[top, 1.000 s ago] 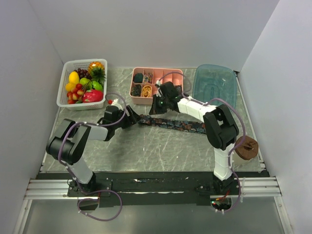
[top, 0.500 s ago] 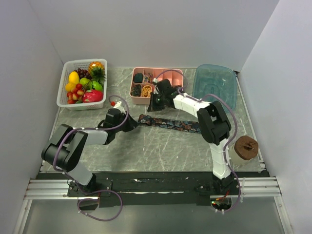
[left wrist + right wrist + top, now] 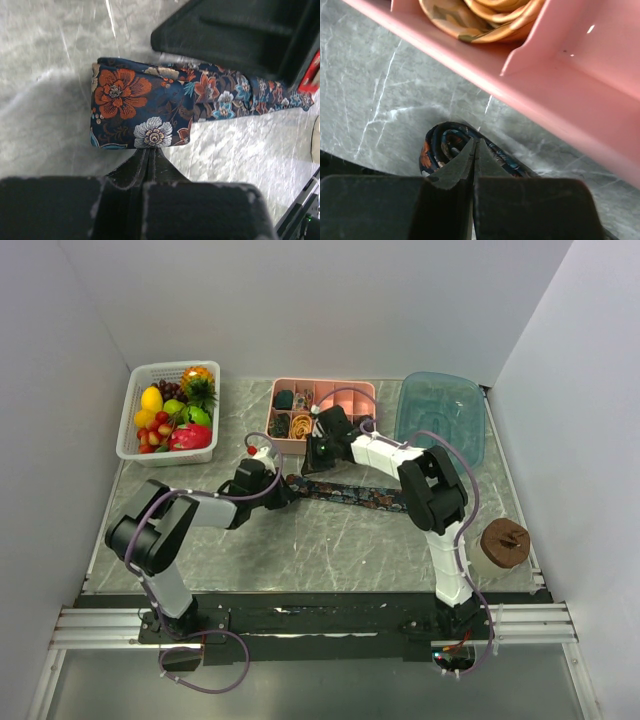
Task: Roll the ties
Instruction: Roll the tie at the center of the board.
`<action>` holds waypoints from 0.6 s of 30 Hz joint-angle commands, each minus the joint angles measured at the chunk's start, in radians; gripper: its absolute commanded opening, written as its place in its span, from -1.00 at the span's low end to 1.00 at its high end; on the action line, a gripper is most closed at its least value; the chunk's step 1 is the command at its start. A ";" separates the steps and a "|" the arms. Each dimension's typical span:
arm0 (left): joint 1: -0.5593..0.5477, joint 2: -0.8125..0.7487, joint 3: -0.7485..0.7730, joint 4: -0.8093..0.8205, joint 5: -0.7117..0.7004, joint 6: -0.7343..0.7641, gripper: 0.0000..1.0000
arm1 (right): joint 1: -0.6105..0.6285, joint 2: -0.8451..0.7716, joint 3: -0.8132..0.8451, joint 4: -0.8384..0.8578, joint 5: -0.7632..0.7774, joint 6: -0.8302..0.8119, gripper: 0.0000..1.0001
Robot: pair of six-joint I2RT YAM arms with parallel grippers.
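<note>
1. Top view: the tie (image 3: 360, 497) lies on the worktop (image 3: 300, 540) just in front of the pink tray (image 3: 300, 382). The left gripper (image 3: 289, 487) and right gripper (image 3: 314, 466) meet at its end.
2. Left wrist: the jaws are pressed together, tips touching the tie's floral end.
3. Right wrist: the jaws are closed, tips against the tie's rolled coil beside the tray wall.

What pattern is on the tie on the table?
Dark navy tie with orange, white and blue flowers; clearest in the left wrist view.
</note>
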State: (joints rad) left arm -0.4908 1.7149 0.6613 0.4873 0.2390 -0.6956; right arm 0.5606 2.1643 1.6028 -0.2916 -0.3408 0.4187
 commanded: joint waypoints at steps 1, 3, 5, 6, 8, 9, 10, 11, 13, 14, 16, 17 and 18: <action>-0.005 0.011 0.054 0.005 0.000 0.019 -0.98 | 0.016 0.023 0.037 0.014 -0.018 -0.015 -1.00; -0.005 0.006 0.060 -0.001 -0.009 0.019 -0.98 | 0.019 0.029 0.042 0.000 -0.023 -0.018 -1.00; -0.005 0.009 0.063 0.000 -0.007 0.019 -0.98 | 0.022 0.032 0.037 -0.003 -0.027 -0.020 -1.00; -0.003 0.012 0.064 0.004 -0.004 0.018 -0.98 | 0.022 0.032 0.031 -0.004 -0.030 -0.021 -1.00; -0.005 0.023 0.078 0.000 0.005 0.018 -0.98 | 0.027 0.026 0.017 0.002 -0.032 -0.020 -1.00; -0.005 0.028 0.081 0.000 0.006 0.018 -0.98 | 0.024 0.025 0.014 0.005 -0.040 -0.018 -1.00; -0.005 0.031 0.086 -0.001 0.005 0.018 -0.98 | 0.025 0.022 0.011 0.008 -0.043 -0.021 -1.00; -0.005 0.035 0.089 -0.001 0.006 0.018 -0.98 | 0.025 0.019 0.005 0.008 -0.046 -0.023 -1.00; -0.005 0.041 0.093 -0.006 0.008 0.021 -0.98 | 0.027 0.006 -0.001 0.011 -0.052 -0.024 -1.00; -0.005 0.045 0.096 -0.009 0.009 0.021 -0.98 | 0.027 0.002 -0.007 0.017 -0.055 -0.024 -1.00; -0.005 0.048 0.096 -0.012 0.011 0.021 -0.98 | 0.027 -0.011 -0.012 0.025 -0.066 -0.024 -1.00; -0.005 0.048 0.098 -0.013 0.013 0.022 -0.98 | 0.027 -0.012 -0.011 0.026 -0.072 -0.024 -1.00; -0.005 0.051 0.101 -0.018 0.013 0.024 -0.98 | 0.025 -0.015 -0.009 0.025 -0.076 -0.024 -1.00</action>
State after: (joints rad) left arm -0.4919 1.7535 0.7227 0.4538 0.2394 -0.6918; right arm 0.5747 2.1971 1.5974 -0.2848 -0.3740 0.4049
